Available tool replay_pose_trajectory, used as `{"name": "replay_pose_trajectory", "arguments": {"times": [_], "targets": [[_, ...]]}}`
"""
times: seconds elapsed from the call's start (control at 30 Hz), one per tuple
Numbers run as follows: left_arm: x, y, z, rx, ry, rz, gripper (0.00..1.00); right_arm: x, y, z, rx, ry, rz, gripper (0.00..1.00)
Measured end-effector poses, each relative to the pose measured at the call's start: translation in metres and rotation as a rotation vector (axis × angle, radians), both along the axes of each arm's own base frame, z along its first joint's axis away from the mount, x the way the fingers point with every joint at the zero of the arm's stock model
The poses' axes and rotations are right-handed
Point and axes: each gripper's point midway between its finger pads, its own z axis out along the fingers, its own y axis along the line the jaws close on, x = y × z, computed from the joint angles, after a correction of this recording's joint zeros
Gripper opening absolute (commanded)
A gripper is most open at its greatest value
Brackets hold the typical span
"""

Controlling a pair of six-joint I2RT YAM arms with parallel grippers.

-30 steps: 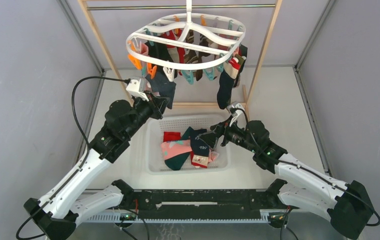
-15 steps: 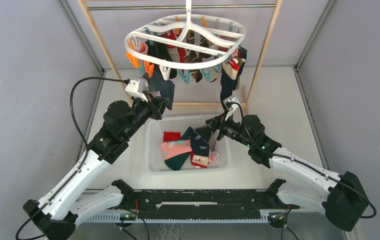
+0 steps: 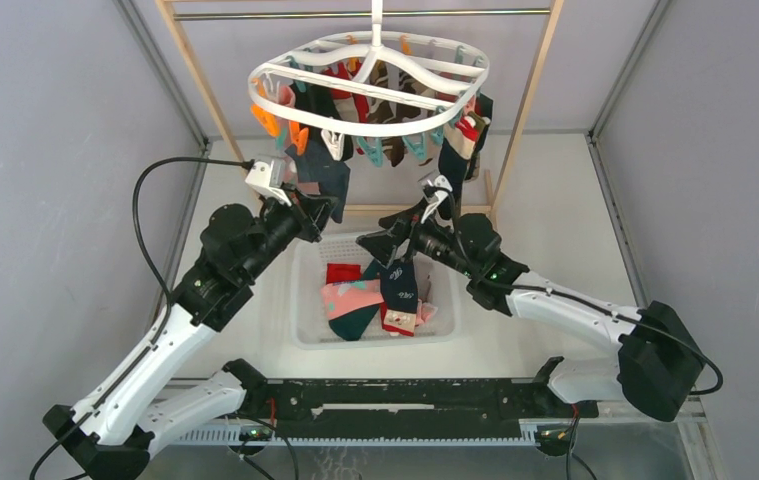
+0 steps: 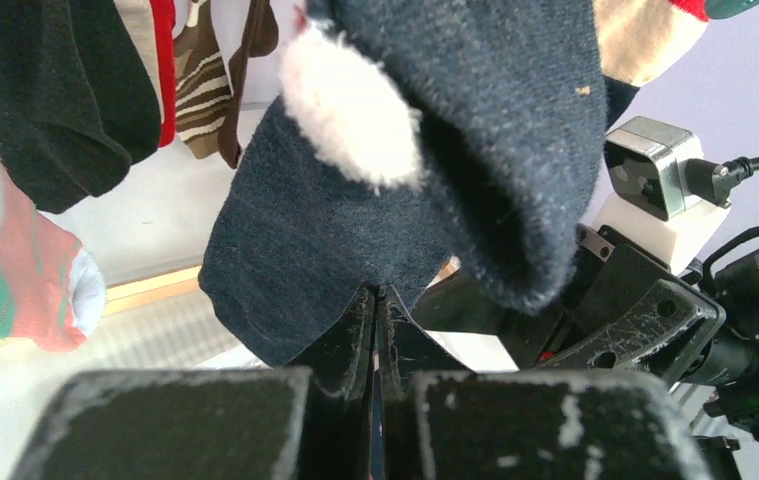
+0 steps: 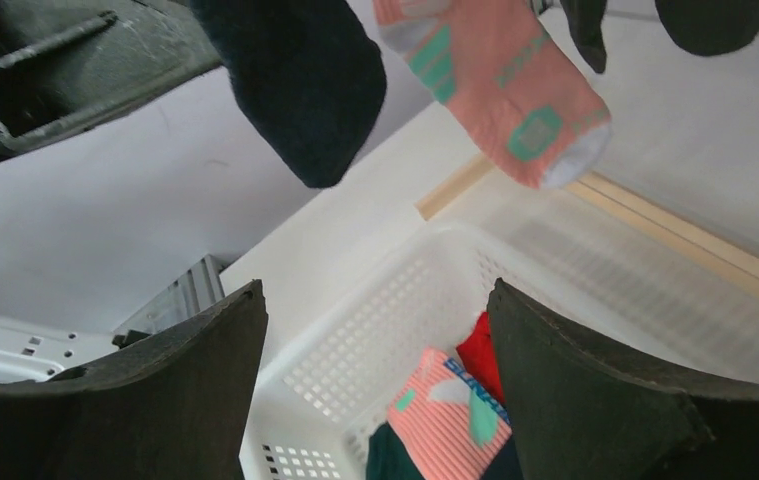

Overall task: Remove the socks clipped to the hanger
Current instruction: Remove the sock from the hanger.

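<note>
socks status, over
Left gripper shut on navy sock, clipped to hanger. Right gripper open, empty, above basket. More socks hanging.

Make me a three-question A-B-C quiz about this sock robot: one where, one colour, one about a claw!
1. Where is the white mesh basket? A) on a hook B) on the table under the hanger C) on an arm
2. The sock in the left claw is: A) yellow B) purple C) navy
3. The right claw is: A) open B) shut on a sock C) hidden
B, it sits below the hanger; C, dark blue fabric in its pinch; A, it gapes wide.
</note>
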Motion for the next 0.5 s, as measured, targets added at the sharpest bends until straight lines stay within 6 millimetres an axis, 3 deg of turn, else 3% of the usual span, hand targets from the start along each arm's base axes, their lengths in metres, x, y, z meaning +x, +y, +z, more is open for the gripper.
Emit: {"name": "replay_pose_trajectory", "arguments": {"times": [0.27,0.5], "targets": [[-0.004,-0.001,0.001,-0.035,0.026,-0.006,0.05,-0.009,0.023,0.013,0.044,-0.083,0.017,0.86],[-0.007,-0.004,-0.001,-0.051,0.050,-0.015,0.05,-0.003,0.038,0.036,0.079,-0.152,-0.011,0.86]]}}
